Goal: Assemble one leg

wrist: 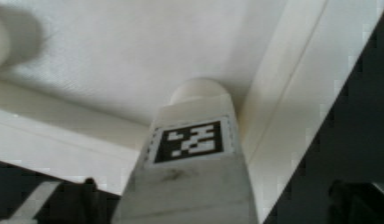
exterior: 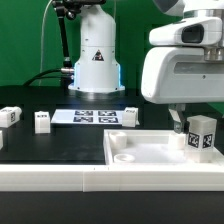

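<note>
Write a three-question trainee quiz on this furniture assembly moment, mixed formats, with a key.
1. True or false: the gripper holds a leg over the white tray.
2. Count the loose legs on the black table.
3. The marker board lies: A) inside the tray, B) flat on the table before the robot base, C) in the gripper.

Key: 1 false; 2 four, namely two at the exterior view's left edge, one beside them, one right of the board; 3 B.

Five legs (exterior: 201, 133), one tray (exterior: 140, 152), one marker board (exterior: 95, 117).
</note>
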### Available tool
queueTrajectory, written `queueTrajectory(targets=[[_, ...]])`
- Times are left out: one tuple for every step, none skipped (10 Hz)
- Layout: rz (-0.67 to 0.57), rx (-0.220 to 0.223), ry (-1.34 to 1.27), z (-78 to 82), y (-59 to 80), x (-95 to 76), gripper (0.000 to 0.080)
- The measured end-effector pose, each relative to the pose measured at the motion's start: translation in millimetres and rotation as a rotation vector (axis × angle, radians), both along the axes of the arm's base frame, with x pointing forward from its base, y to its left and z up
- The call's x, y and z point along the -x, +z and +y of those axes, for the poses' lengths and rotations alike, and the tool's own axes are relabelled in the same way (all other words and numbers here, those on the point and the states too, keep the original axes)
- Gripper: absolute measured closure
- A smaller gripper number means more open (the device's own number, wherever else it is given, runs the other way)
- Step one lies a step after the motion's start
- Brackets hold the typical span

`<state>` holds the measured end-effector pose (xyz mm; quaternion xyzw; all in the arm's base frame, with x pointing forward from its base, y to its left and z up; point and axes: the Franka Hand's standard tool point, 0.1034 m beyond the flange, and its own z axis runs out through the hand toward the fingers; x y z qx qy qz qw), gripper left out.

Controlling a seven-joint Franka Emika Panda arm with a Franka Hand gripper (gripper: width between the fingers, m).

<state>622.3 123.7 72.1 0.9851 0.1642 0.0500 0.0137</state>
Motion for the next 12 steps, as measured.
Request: queueTrajectory(targets=[[0.000,0.000,-0.001,0.0,-0.1,0.0,0.0260],[0.000,0.000,-0.001,-0.1,-0.1,0.0,0.0395],[0.000,0.000,-0.002,-0.5,-0.1,-0.1,0.0395],[0.000,-0.002,-0.009,-0.4,0.0,-0.1,0.0511],[0.000,-0.004,-0.031,-0.4,0.0,-0.1,0.0511],[0.000,-0.005,-0.033,-1.0,0.0,-0.2,0.0511],[0.005,-0.023,-0.098,-4.3,0.3,-0.9,0.0511],[0.006,-0.045,-0.237,-3.2,0.4,-0.7,0.0511],[0.008,-0.064,-0.364,-2.9,0.0,-0.2,0.0511],[0.010,-0.077,-0.491,-3.1,-0.6,0.3,0.0511],[0.009,-0.089,-0.627,-3.0,-0.7,0.4,0.0509],[0.008,-0.092,-0.707,-3.4,-1.0,0.5,0.0509]])
